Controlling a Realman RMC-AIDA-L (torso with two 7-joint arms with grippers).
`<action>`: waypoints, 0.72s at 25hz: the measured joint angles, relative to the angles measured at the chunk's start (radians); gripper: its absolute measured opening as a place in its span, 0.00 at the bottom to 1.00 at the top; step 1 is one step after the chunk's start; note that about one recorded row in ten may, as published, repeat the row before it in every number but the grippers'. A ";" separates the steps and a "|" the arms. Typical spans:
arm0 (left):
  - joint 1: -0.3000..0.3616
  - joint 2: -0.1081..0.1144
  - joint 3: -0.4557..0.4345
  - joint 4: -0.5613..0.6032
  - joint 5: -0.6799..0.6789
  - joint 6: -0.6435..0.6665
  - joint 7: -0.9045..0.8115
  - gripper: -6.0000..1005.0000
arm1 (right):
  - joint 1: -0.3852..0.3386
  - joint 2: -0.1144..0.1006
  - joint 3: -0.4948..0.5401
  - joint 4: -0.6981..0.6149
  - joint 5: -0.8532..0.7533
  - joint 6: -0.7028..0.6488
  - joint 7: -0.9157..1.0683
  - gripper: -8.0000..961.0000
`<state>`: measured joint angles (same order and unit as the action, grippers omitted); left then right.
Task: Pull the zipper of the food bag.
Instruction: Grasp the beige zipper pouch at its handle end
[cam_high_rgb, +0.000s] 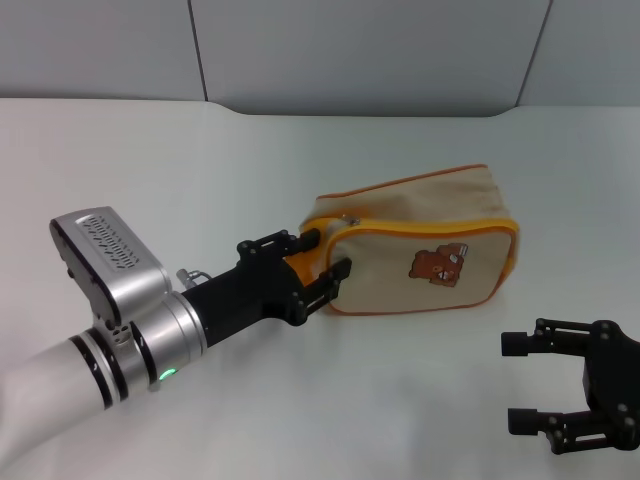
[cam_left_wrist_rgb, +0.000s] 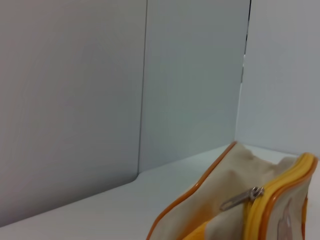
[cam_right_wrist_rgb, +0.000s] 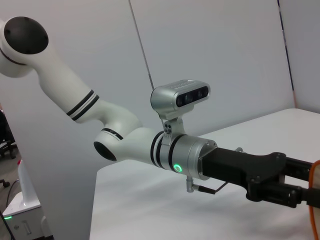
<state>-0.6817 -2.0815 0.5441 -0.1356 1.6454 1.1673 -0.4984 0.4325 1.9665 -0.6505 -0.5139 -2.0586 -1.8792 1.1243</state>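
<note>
Straddling the food bag (cam_high_rgb: 415, 245)'s end, left claw (cam_high_rgb: 318, 263) spread.

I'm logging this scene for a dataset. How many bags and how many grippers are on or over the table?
Food bag: 1
Grippers: 2, the left gripper at the bag's end, the right gripper apart from it
Total: 3

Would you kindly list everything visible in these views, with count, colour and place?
food bag: one, beige with orange piping and a brown bear picture, lying mid-table.
zipper: one, yellow-orange with silver pull tab, along the bag's top edge at its left end.
table: one, white, under everything.
wall panels: grey, behind the table.
left gripper: one, black, at the bag's left end, jaws around its corner.
right gripper: one, black, open, near right, away from the bag.
</note>
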 joint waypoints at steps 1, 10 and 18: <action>-0.004 0.000 -0.003 -0.004 0.001 0.000 0.000 0.65 | 0.000 0.000 0.000 0.000 0.000 0.000 0.000 0.86; -0.024 0.000 -0.005 -0.008 0.041 0.008 -0.009 0.31 | 0.000 0.000 0.017 0.000 0.002 -0.008 0.000 0.85; -0.010 0.001 0.008 0.013 0.063 0.063 -0.028 0.15 | 0.012 0.008 0.091 -0.002 0.008 -0.029 -0.002 0.85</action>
<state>-0.6915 -2.0805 0.5516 -0.1230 1.7080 1.2306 -0.5261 0.4446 1.9742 -0.5590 -0.5154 -2.0506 -1.9080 1.1220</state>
